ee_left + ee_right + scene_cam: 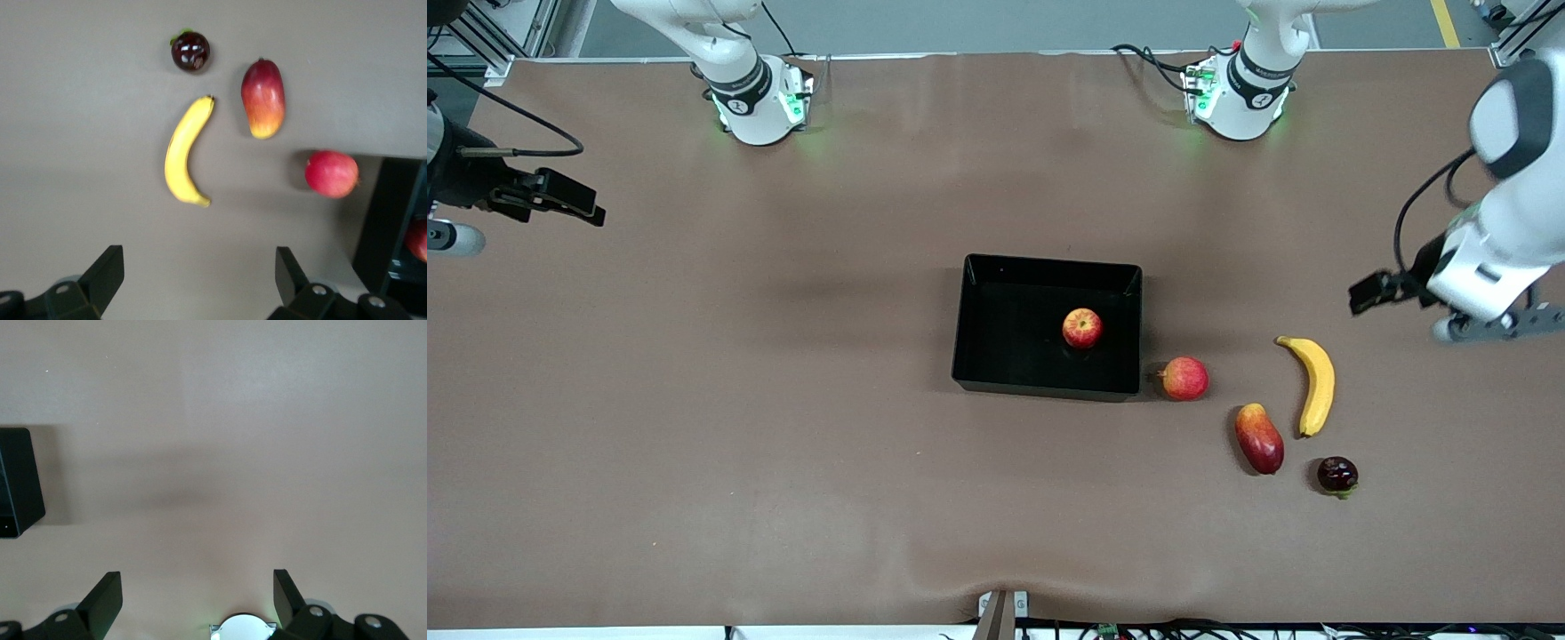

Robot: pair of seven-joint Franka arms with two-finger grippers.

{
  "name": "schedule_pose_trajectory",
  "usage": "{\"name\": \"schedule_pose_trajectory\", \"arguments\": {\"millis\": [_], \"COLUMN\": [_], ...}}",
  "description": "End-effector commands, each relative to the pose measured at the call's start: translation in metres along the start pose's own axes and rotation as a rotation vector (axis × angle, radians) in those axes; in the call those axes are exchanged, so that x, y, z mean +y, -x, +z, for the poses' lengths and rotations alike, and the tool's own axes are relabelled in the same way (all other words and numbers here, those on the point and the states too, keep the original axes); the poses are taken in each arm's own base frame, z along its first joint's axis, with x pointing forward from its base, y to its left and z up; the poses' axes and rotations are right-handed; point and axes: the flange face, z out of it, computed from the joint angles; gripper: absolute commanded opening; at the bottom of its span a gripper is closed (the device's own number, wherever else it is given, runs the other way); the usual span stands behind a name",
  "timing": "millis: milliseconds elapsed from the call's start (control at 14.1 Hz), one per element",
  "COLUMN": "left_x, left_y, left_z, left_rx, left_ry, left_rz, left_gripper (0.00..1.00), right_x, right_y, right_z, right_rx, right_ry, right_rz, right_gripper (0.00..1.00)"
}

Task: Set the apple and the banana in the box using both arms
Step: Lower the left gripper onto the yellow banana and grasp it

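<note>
The apple [1082, 328] lies inside the black box [1005, 307] at the table's middle; its edge shows in the left wrist view [418, 239], in the box [390, 220]. The banana [1314, 384] lies on the table toward the left arm's end and shows in the left wrist view [188, 150]. My left gripper [1485, 324] hangs open and empty over bare table beside the banana, fingers wide apart [200, 280]. My right gripper [449, 238] waits open and empty over the right arm's end of the table [198, 600], with a box corner [17, 483] in its view.
A pinkish-red round fruit [1184, 378] sits near the box's outer wall. A red-and-yellow mango-like fruit [1259, 437] lies beside the banana. A dark round fruit [1337, 475] lies nearest the front camera. The right arm's base [243, 628] shows between the right fingers.
</note>
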Motion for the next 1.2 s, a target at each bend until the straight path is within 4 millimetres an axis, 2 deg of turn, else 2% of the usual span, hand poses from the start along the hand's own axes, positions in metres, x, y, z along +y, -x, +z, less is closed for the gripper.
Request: {"name": "schedule_pose_trajectory", "arguments": {"millis": [0, 283, 496, 638, 850, 992, 1062, 1133], "left_x": [-0.012, -0.03, -0.04, -0.038, -0.039, -0.039, -0.038, -0.039], "left_y": [-0.009, -0.034, -0.043, -0.042, -0.035, -0.031, -0.029, -0.027], "left_z": [0.054, 0.15, 0.216, 0.245, 0.267, 0.276, 0.277, 0.275], "left_rx": [0.032, 0.046, 0.063, 0.059, 0.024, 0.005, -0.003, -0.009], "left_ry": [0.007, -0.029, -0.051, -0.063, -0.085, -0.088, -0.088, -0.09], "left_rz": [0.001, 0.014, 0.045, 0.072, 0.108, 0.126, 0.135, 0.143], "left_gripper": [1.0, 1.0, 1.0, 1.0, 1.0, 0.83, 0.64, 0.41], "right_x": [0.022, 0.024, 0.026, 0.03, 0.048, 0.061, 0.062, 0.063], "right_y": [0.003, 0.003, 0.0, -0.002, -0.003, -0.003, -0.003, -0.003], "right_z": [-0.009, -0.01, -0.012, -0.011, -0.011, -0.011, -0.012, -0.013], "right_rx": [0.01, 0.017, 0.042, 0.05, 0.051, 0.05, 0.051, 0.056], "right_ry": [0.003, 0.016, 0.038, 0.037, 0.036, 0.033, 0.033, 0.035], "right_rz": [-0.024, -0.02, -0.007, 0.002, 0.033, 0.055, 0.056, 0.058], "right_gripper": [1.0, 1.0, 1.0, 1.0, 1.0, 1.0, 1.0, 1.0]}}
